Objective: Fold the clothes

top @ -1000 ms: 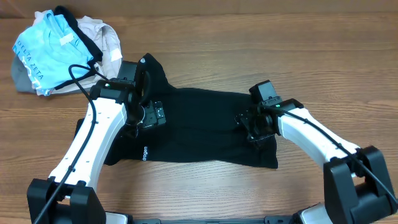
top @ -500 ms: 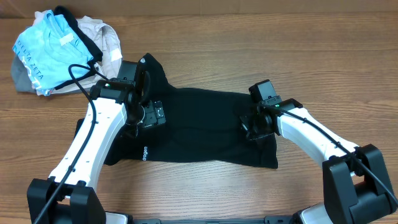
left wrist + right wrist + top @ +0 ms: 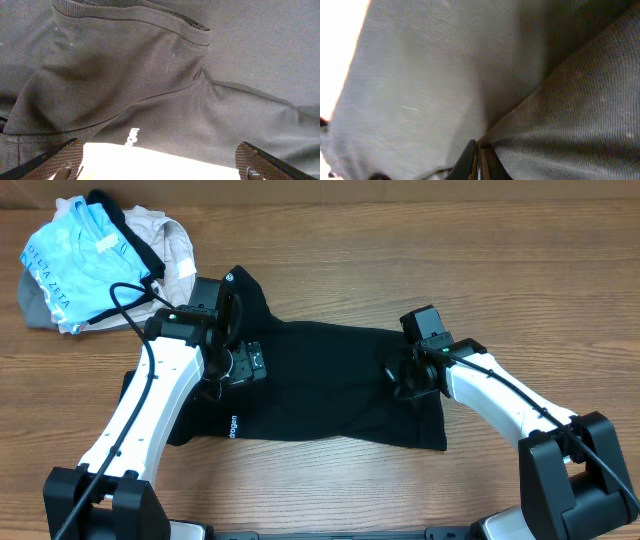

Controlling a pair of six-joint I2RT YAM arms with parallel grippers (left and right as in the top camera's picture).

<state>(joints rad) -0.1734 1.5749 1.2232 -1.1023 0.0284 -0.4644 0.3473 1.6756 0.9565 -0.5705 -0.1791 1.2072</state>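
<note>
The black T-shirt (image 3: 320,395) is spread at the middle of the table (image 3: 420,250). Its right part is pinched by the right claw (image 3: 479,159), just moved a little toward the far edge, so a fold seems begun. The left claw (image 3: 160,162) is held wide.

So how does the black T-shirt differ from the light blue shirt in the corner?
The black T-shirt lies spread out mid-table; the light blue shirt is crumpled in a pile with other garments. The black one bears a tiny white logo, the blue one large lettering. Both rest on the wooden table.
</note>
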